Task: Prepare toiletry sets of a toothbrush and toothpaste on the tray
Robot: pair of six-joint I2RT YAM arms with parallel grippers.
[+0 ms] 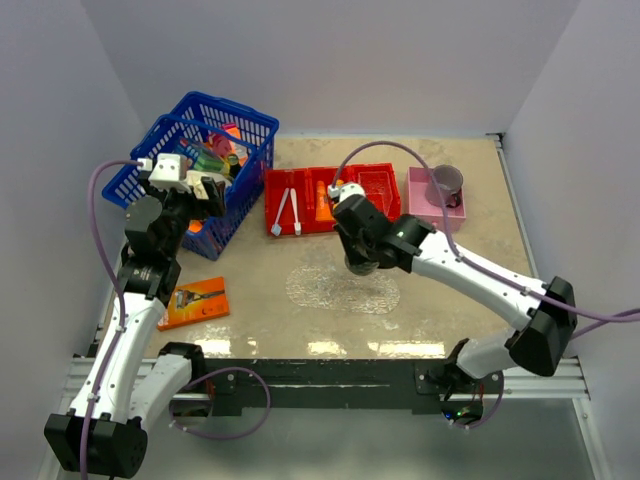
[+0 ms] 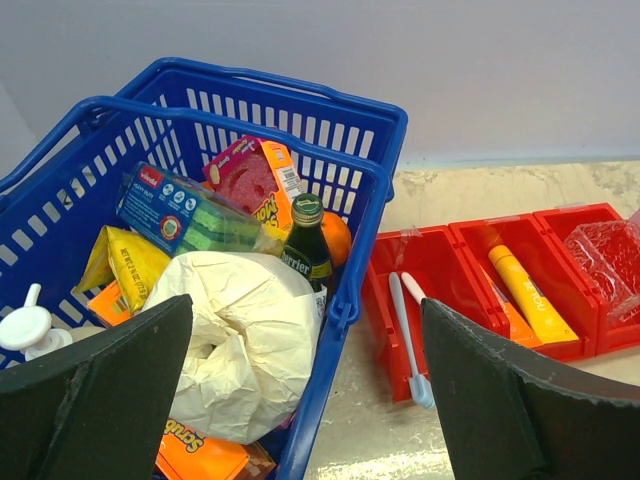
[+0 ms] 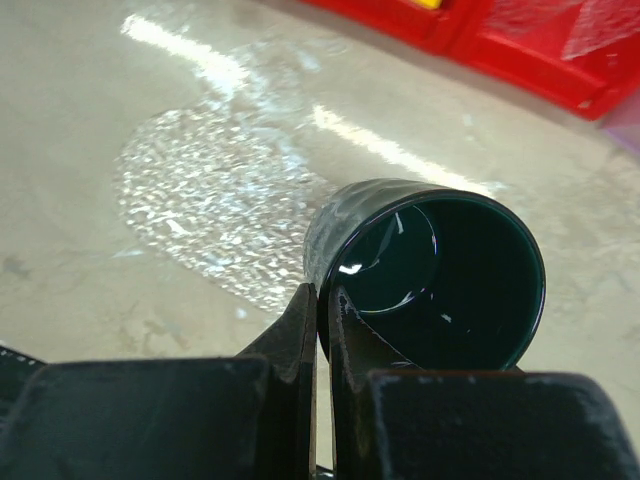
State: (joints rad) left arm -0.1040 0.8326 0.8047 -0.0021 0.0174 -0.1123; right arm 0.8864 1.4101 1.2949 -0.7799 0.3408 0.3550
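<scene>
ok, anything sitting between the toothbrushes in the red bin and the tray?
Yes: a dark green cup is held above the tray's far edge, on the side facing the red bin and its toothbrushes. The right gripper is shut on its rim.

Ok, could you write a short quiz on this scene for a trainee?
1. True or false: the two short white toothbrushes already lie on the clear bumpy oval plastic tray.
2. Which gripper stands wide open near the blue plastic basket, left or right?
3. Fill in: the right gripper is shut on the rim of a ___.
Key: 1 false, they lie in the red plastic bin; 2 left gripper; 3 dark green cup.
</scene>
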